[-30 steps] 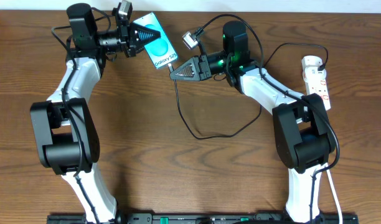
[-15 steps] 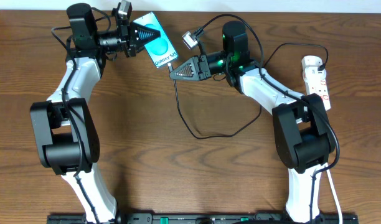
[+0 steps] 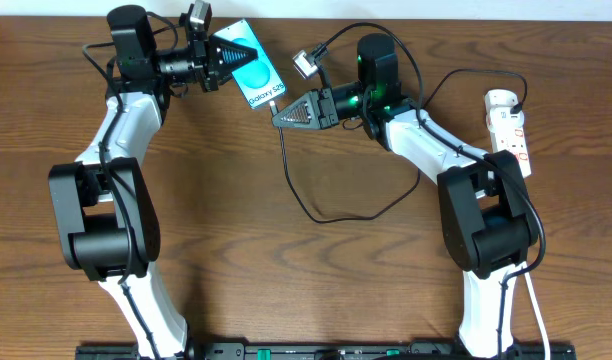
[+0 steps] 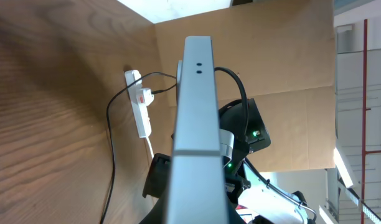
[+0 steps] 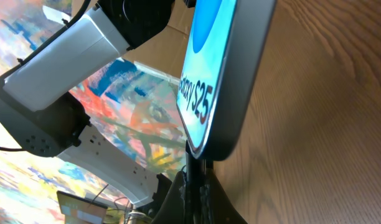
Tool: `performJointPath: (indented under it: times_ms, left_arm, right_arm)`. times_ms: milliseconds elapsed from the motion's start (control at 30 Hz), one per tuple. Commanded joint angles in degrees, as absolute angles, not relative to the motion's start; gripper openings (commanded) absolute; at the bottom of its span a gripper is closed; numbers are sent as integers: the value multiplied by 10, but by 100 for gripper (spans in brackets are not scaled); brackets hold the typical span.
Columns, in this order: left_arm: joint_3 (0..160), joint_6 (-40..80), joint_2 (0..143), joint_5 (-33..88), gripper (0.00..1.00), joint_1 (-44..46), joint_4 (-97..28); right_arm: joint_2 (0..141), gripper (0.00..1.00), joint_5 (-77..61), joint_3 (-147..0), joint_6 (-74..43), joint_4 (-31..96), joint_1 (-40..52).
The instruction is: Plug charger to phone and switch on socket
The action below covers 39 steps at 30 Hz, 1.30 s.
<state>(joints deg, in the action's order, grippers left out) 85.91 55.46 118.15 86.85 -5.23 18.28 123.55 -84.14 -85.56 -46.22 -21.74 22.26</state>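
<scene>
The phone (image 3: 258,78), teal screen with a white "Galaxy S25" band, is held off the table at the back by my left gripper (image 3: 226,57), which is shut on its upper end. In the left wrist view the phone's grey edge (image 4: 193,124) fills the middle. My right gripper (image 3: 282,113) is shut on the charger's black connector (image 5: 195,177), whose tip meets the phone's bottom edge (image 5: 218,93). The charger cable (image 3: 331,215) loops over the table. The white socket strip (image 3: 510,125) lies at the far right, also seen in the left wrist view (image 4: 139,106).
A black cable arcs from behind the right arm to a plug in the socket strip's top end (image 3: 519,103). A cardboard wall (image 4: 284,74) stands at the right side of the table. The strip's white cord (image 3: 535,300) runs down along the right arm base.
</scene>
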Motion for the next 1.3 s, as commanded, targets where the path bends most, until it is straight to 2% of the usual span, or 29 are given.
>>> performJointPath:
  times_ms: [0, 1267]
  left_arm:
    - [863, 547, 1170, 881, 7, -54, 188]
    - [863, 531, 1170, 900, 6, -54, 188]
  right_arm:
    - [1238, 1, -835, -857, -453, -219, 227]
    - [1238, 1, -820, -857, -458, -219, 232]
